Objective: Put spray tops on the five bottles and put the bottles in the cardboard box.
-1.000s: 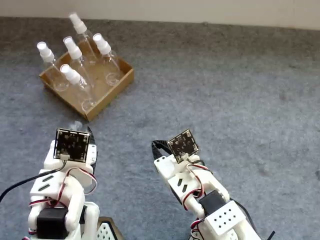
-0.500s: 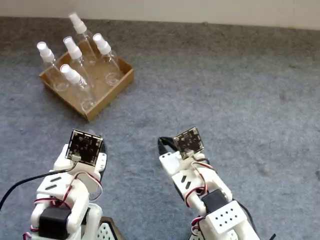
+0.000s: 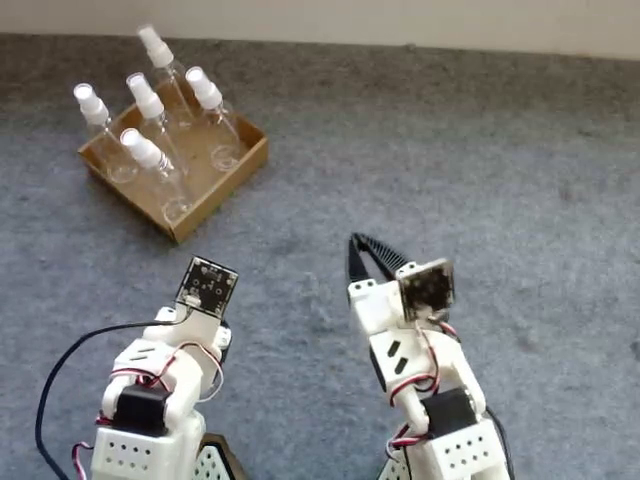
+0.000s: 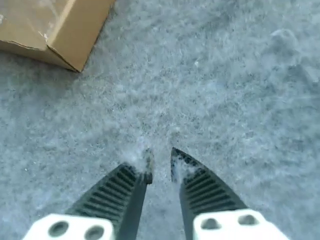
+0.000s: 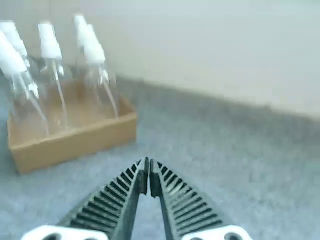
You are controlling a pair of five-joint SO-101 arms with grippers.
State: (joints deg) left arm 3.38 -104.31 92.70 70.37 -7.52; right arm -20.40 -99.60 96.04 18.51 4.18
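Five clear bottles with white spray tops stand upright in the cardboard box at the table's far left. My right gripper is near the middle of the carpet, shut and holding nothing, pointing towards the far side. In the right wrist view its fingertips meet, with the box and its bottles well beyond them. My left gripper hangs just above bare carpet, open by a narrow gap with nothing in it. A corner of the box lies some way ahead of it.
Grey carpet covers the table, with wide free room to the right of the box. A pale wall runs along the far edge. Both arm bases stand at the near edge.
The left arm has come down and the right arm has risen. The left wrist moved away from the box and to the right. The right wrist tilted up, bringing its black fingers more fully into sight.
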